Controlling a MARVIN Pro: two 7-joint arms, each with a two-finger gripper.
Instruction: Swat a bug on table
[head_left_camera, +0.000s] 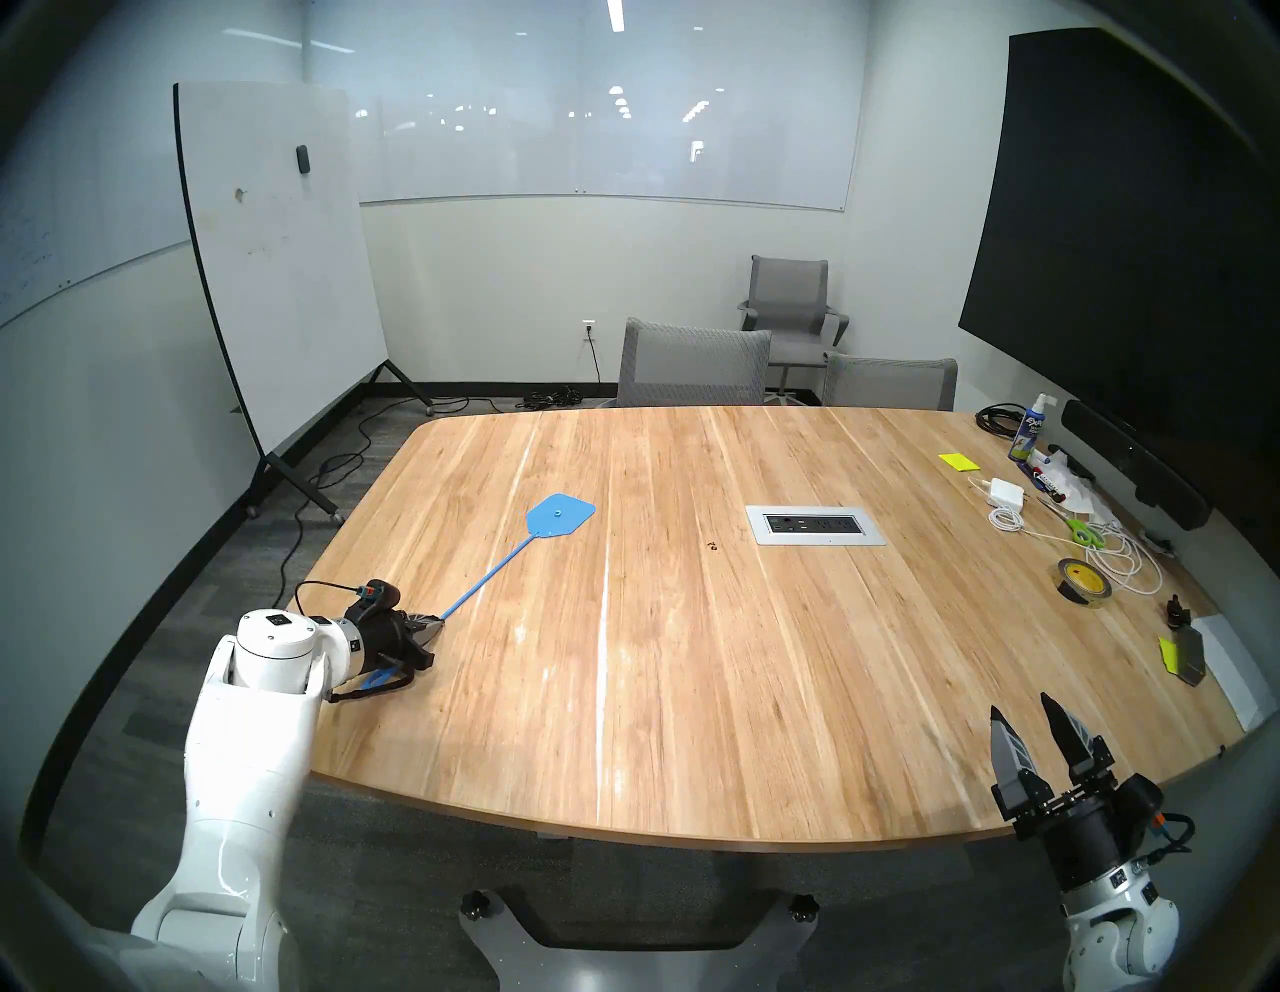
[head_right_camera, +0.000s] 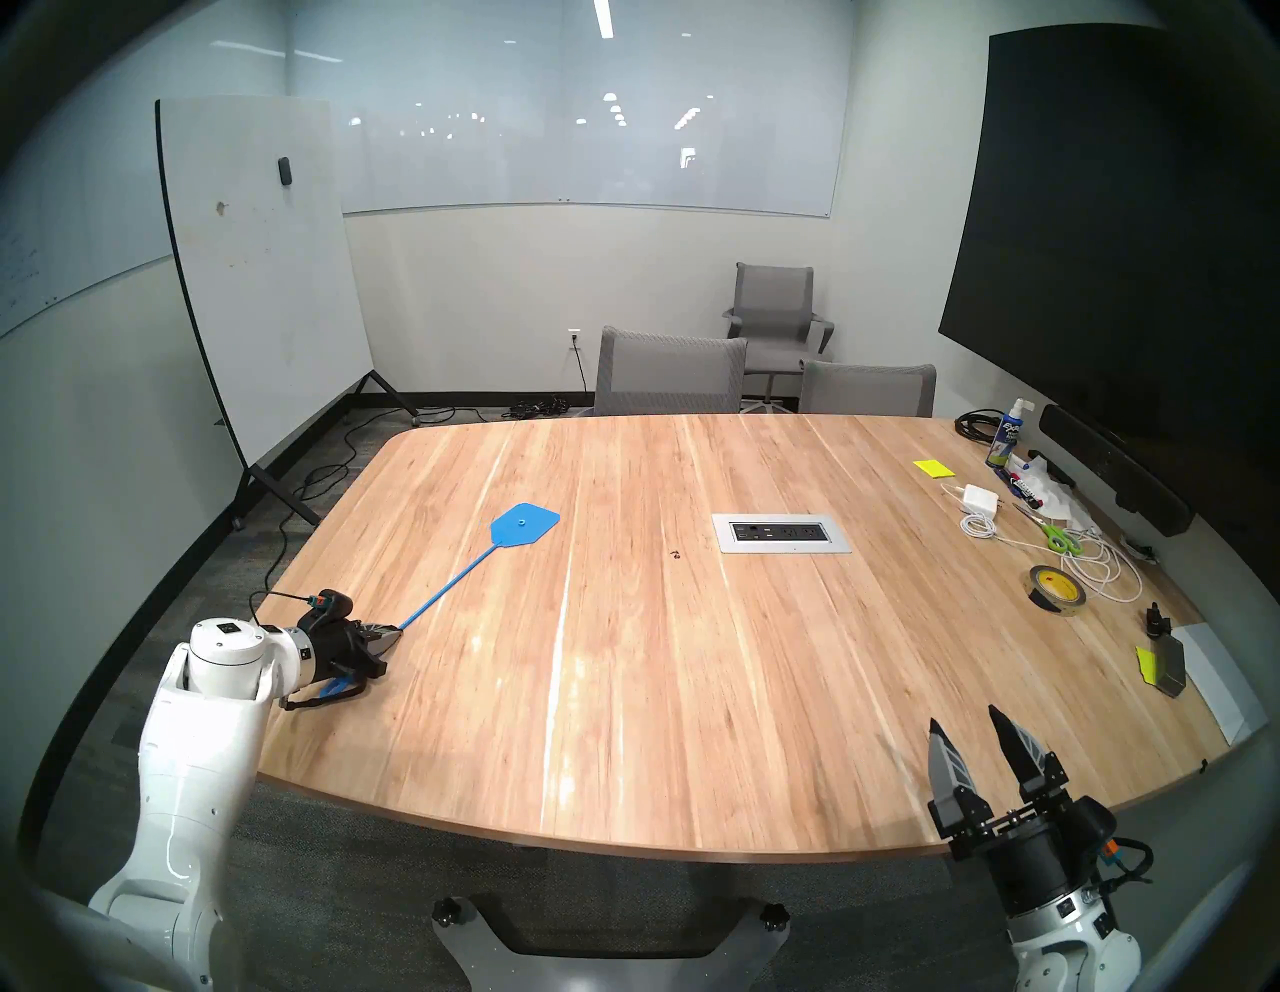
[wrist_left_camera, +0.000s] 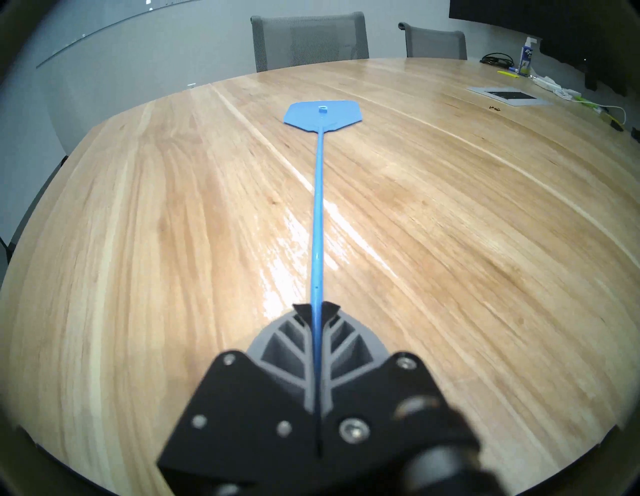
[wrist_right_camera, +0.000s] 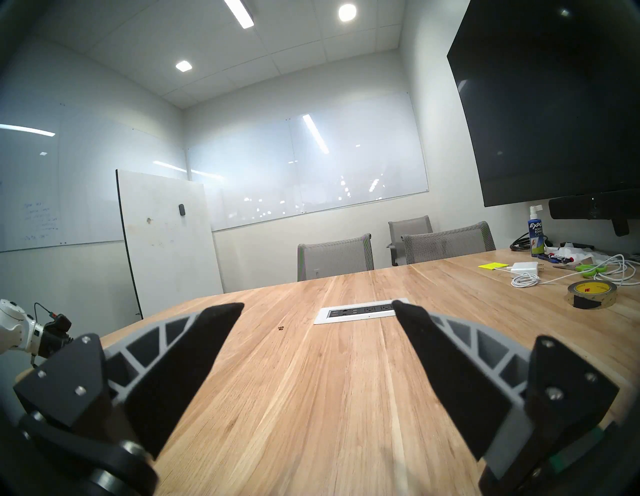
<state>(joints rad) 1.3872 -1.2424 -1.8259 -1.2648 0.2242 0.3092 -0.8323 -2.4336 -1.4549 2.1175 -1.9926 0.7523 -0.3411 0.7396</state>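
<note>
Right of centre in the head view, the bug (head_left_camera: 710, 546) sits on the desk (head_left_camera: 623, 693), well right of the swatter (head_left_camera: 560, 515) clenched lengthwise in the left pincer (head_left_camera: 435, 625); right pincer (head_left_camera: 1024, 724) gapes empty.

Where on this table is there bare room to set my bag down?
Bare wood spans the near middle of the table, between the blue swatter and the right hand. The far end by the chairs is bare too. The right edge is crowded: tape roll, cables, scissors.

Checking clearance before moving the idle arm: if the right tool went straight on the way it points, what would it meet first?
Probably nothing soon: the open right tool points level over the table, toward the chair far across; depth is unclear.
</note>
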